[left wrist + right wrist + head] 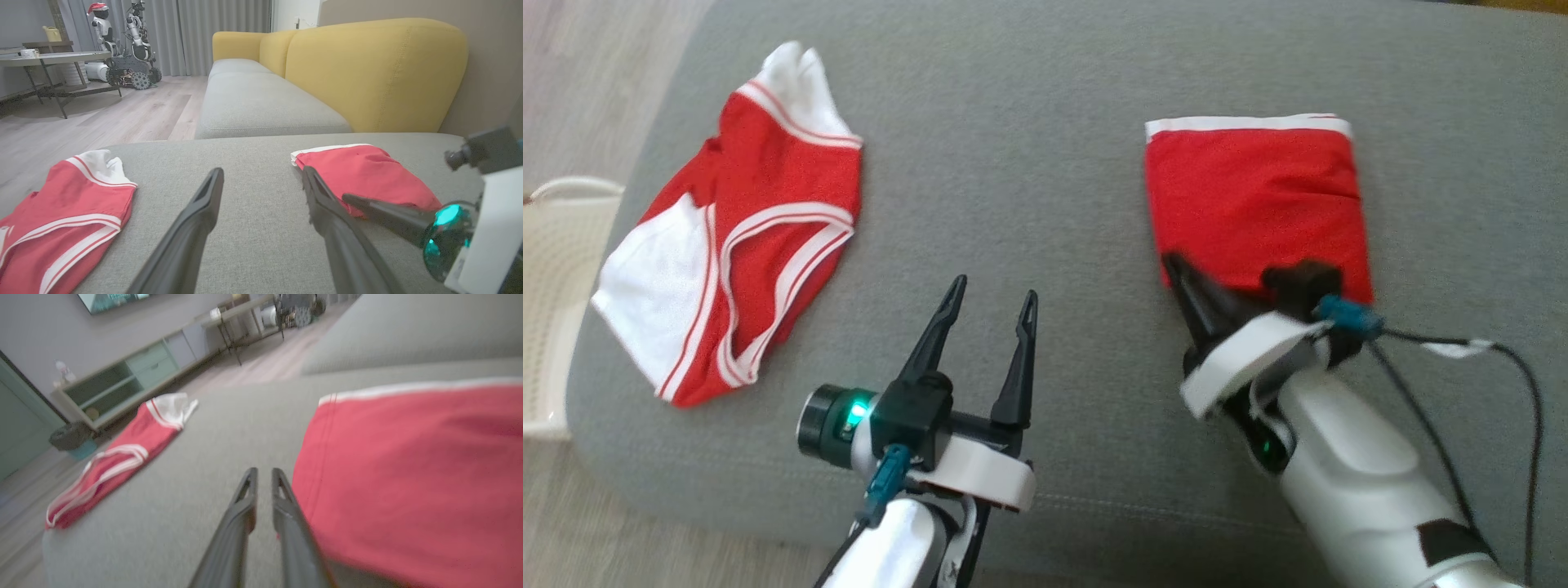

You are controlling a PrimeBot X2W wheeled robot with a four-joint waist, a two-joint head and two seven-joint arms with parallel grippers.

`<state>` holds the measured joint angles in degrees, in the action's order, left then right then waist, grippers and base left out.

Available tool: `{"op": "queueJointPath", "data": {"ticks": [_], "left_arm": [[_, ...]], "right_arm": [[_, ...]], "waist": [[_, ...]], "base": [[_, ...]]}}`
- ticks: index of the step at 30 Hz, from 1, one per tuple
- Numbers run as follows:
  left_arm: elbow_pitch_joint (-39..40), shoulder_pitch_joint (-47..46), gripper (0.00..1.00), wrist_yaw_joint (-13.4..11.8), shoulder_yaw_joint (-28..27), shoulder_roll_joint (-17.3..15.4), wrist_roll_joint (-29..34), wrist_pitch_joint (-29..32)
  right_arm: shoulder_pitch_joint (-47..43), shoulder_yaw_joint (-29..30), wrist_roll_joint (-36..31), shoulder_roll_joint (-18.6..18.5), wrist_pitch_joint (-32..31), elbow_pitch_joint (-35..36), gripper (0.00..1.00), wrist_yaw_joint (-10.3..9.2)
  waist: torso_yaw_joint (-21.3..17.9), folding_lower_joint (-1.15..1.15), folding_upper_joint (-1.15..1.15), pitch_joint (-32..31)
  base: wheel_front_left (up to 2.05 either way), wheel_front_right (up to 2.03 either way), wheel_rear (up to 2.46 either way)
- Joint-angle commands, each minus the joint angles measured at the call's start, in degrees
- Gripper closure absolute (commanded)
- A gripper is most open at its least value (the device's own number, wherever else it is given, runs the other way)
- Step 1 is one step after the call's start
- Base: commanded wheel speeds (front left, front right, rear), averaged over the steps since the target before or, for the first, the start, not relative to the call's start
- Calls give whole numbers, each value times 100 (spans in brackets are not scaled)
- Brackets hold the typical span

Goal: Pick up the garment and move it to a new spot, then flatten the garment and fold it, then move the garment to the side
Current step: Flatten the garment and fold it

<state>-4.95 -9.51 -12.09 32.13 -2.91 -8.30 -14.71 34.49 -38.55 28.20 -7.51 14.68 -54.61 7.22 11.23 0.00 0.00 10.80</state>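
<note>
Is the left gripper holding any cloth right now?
No: the left gripper has its fingers spread open over the grey cushion, nothing between them.

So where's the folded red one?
In the head view the folded red garment lies on the right side of the grey cushion, its near-left corner beside the right gripper.

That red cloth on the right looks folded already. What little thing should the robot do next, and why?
Probably let go of the folded garment at its near left corner with the right gripper and pull away, since it already lies folded. Its fingers sit almost together right at that edge, though whether they hold cloth is unclear. The left gripper hangs open over bare cushion.
</note>
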Motion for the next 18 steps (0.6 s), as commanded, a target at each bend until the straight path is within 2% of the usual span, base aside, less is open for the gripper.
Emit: {"op": "queueJointPath", "data": {"ticks": [1,9,14,18], "left_arm": [[266,-59,0,-16,-235,3,83,-29],[635,370,0,-63,-681,-3,214,-29],[956,743,0,-102,-1012,-17,309,-29],[1112,1115,0,-86,-1287,-31,333,-29]], "right_arm": [[-54,172,-151,50,30,484,0,26],[-1090,1531,-1252,75,31,2731,0,26],[-1885,2417,-1755,189,31,3629,0,26],[-2505,2849,-1955,286,31,4186,0,26]], "waist": [[-152,0,0,-124],[-536,0,0,-628],[-673,0,0,-943],[-758,0,0,-1143]], "base": [[0,0,0],[0,0,0],[0,0,0],[0,0,0]]}}
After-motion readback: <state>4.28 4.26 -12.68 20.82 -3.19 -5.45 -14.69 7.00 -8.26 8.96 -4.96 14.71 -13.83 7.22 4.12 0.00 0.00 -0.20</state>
